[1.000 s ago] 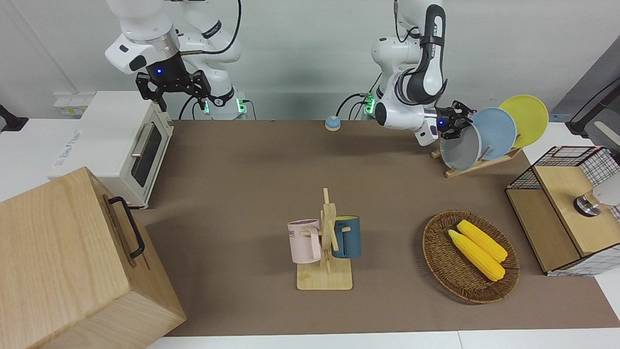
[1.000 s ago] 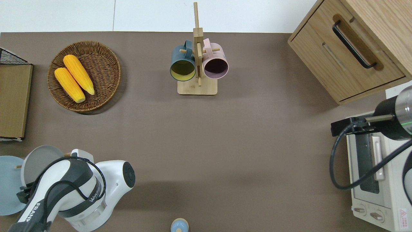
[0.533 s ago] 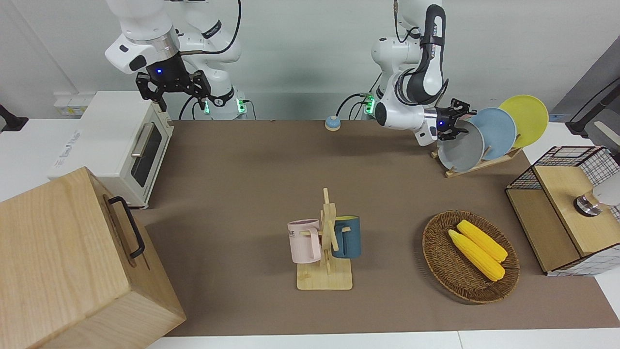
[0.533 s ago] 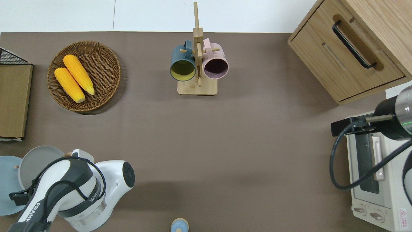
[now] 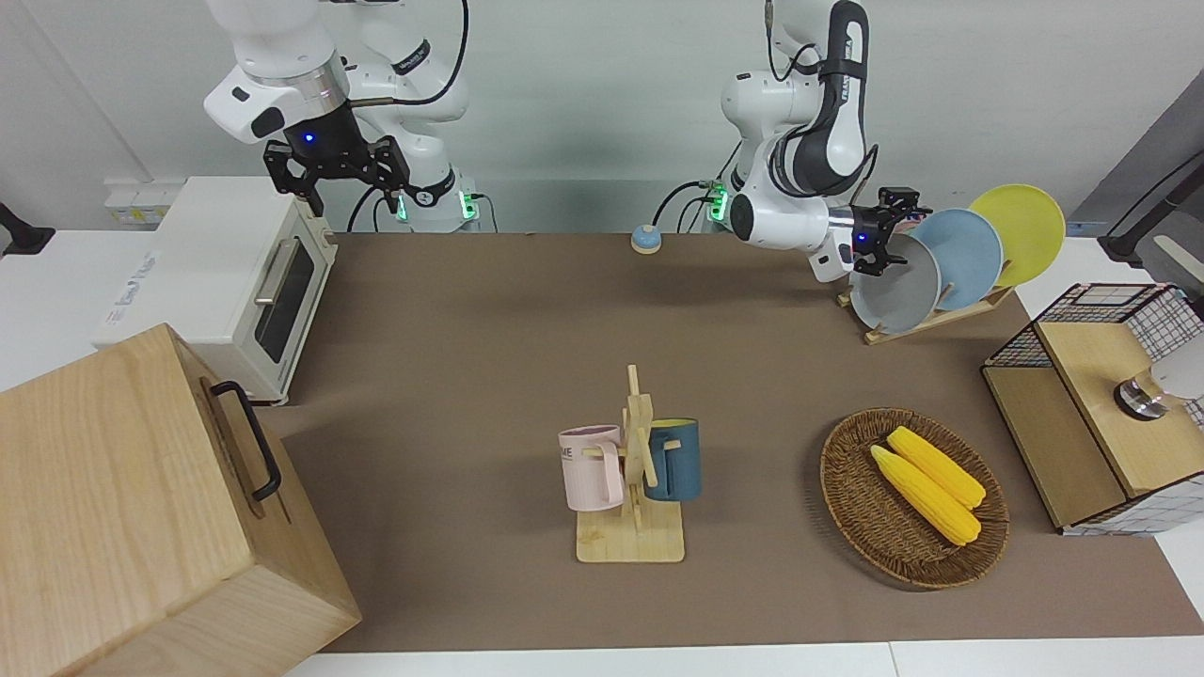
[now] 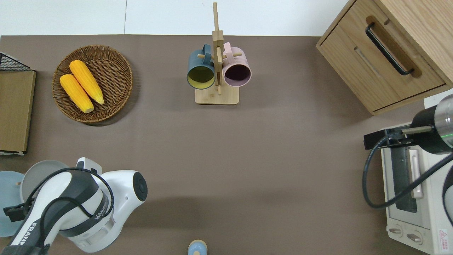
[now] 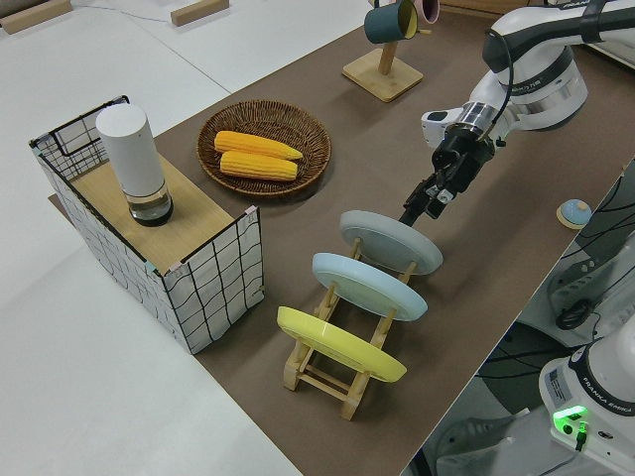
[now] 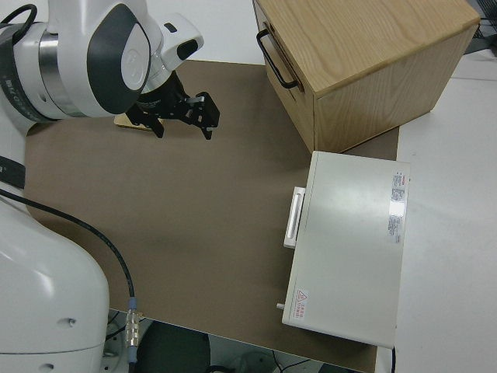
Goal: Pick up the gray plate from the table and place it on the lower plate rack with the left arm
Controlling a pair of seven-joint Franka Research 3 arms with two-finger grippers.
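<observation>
Gray plate (image 7: 391, 241) stood slotted in rack (image 7: 327, 372); left gripper (image 7: 425, 199), jaws open and empty, at its 1 o'clock.

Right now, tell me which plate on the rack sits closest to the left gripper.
The gray plate, in the rack's end slot. The left gripper is by its rim; the blue plate comes next and the yellow plate stands at the opposite end.
</observation>
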